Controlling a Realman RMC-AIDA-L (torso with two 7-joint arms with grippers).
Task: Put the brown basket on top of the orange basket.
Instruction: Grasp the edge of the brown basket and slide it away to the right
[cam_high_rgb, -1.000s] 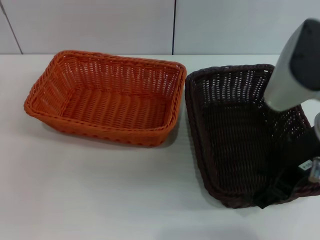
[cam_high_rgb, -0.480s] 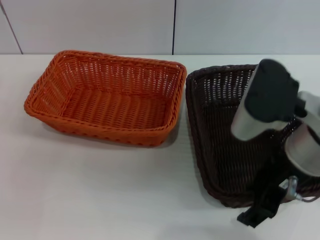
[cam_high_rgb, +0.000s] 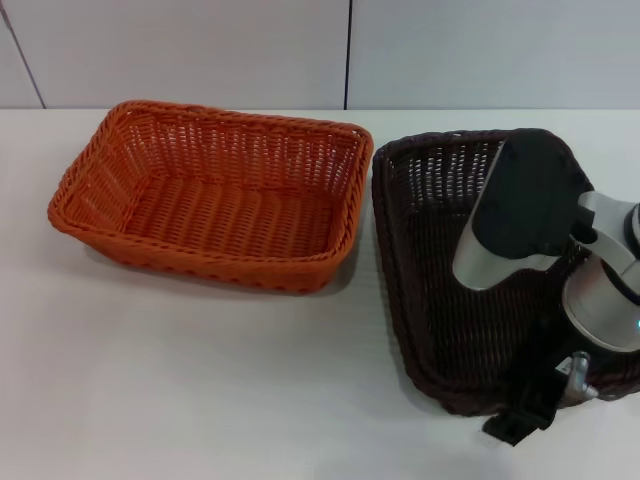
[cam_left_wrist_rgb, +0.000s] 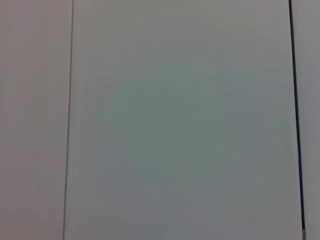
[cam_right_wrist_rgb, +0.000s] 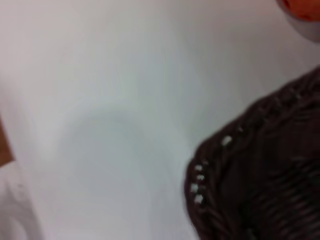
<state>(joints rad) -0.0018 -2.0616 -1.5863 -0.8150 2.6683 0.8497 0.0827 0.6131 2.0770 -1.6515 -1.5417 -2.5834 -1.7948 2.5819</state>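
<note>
The orange basket (cam_high_rgb: 215, 195) stands at the back left of the white table, empty and upright. The brown basket (cam_high_rgb: 430, 250) stands right beside it on the right, their rims nearly touching. My right arm reaches over the brown basket's right half. My right gripper (cam_high_rgb: 530, 405) is at that basket's near rim, with a black finger (cam_high_rgb: 512, 427) showing just outside the rim. The right wrist view shows a corner of the brown basket (cam_right_wrist_rgb: 260, 165) on the table and a sliver of the orange basket (cam_right_wrist_rgb: 302, 7). My left gripper is out of view.
The white table (cam_high_rgb: 200, 380) spreads in front of both baskets. A pale panelled wall (cam_high_rgb: 350, 50) runs behind the table. The left wrist view shows only a plain panel (cam_left_wrist_rgb: 180, 120).
My right arm has come down lower over the brown basket. The gripper is still at the near rim. Both baskets have stayed put.
</note>
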